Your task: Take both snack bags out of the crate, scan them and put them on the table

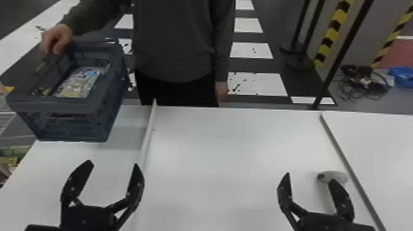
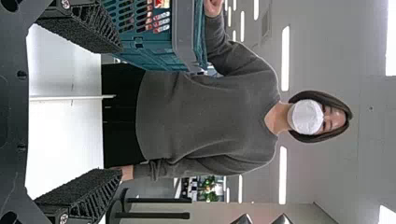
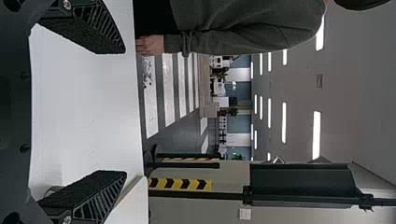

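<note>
The dark blue crate (image 1: 70, 106) is at the table's far left corner, a person's hand on its rim; printed bags (image 1: 80, 80) lie inside, their number unclear. Nearer the robot, my left gripper (image 1: 113, 166) stands open with nothing between its fingers. My right gripper (image 1: 308, 178) is open and empty at the right, one finger close to the white scanner (image 1: 338, 176). In the left wrist view, the crate (image 2: 154, 51) appears beyond the left gripper (image 2: 122, 109). The right wrist view has the right gripper (image 3: 126, 112) open above the table.
A white raised strip (image 1: 148, 132) runs across the white table (image 1: 233, 147) beside the crate's area. At the right, a dark seam (image 1: 347, 162) borders another tabletop. The person stands behind the far edge, other hand hanging by it.
</note>
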Available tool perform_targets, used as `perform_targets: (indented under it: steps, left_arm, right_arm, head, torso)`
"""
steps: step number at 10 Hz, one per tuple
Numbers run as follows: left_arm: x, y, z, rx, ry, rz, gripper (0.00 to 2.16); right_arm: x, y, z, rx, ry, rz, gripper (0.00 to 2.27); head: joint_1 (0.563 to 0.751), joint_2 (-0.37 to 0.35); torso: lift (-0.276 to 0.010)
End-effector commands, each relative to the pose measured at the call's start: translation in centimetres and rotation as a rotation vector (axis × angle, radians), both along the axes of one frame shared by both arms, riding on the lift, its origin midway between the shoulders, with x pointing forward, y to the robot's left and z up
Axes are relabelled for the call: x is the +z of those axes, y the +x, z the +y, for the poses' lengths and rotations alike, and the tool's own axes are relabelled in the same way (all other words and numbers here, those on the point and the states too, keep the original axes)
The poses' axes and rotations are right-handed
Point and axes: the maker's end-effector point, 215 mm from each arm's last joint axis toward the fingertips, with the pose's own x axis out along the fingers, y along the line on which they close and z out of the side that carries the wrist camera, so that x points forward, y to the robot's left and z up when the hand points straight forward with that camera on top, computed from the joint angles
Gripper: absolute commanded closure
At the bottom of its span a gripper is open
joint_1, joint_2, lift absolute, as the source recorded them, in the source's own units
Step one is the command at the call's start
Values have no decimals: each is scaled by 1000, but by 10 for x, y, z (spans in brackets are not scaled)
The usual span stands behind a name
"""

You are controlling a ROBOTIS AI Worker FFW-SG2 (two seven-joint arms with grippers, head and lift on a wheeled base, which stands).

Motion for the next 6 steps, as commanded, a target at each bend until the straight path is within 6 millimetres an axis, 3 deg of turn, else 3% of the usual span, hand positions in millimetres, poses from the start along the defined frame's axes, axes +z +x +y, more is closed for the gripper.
perform_targets:
  steps: [1, 6]
  left_arm:
    - [-1, 0, 2, 5, -14, 7, 76]
    - [-3, 2, 1, 2, -7, 15, 73]
  right_arm:
    - [0, 0, 0, 0, 0, 0, 63]
    - [0, 0, 0, 0, 0, -1, 63]
  head:
    - [695, -10]
    - [695, -7]
  torso:
    - [-92]
    - [-92]
